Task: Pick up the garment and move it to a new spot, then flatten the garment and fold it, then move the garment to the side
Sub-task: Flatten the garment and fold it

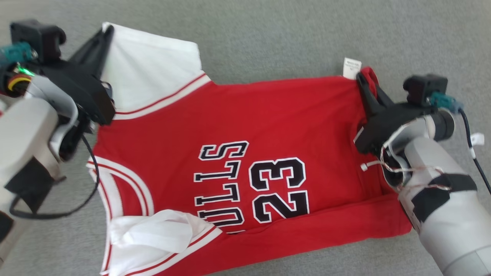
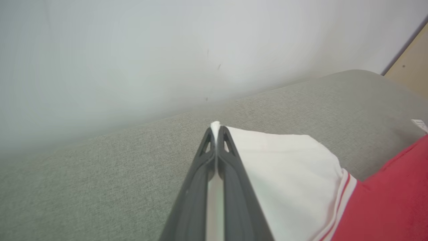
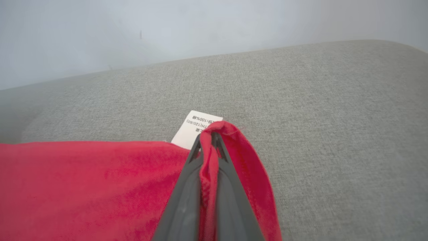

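The garment (image 1: 245,126) is a red jersey with white sleeves, striped trim and the number 23, lying sideways on a grey cushion. My left gripper (image 1: 108,31) is shut on the far white sleeve corner (image 2: 284,160); white cloth pokes out past its tips (image 2: 216,129). My right gripper (image 1: 362,78) is shut on the red hem corner (image 3: 214,134) next to a white care label (image 3: 195,129). The near long edge is folded over onto the front. The near white sleeve (image 1: 149,234) lies crumpled.
The grey fabric surface (image 1: 276,38) extends beyond the jersey on the far side. A pale wall (image 2: 133,50) rises behind it. A strip of wood-coloured panel (image 2: 411,63) shows at the right of the left wrist view.
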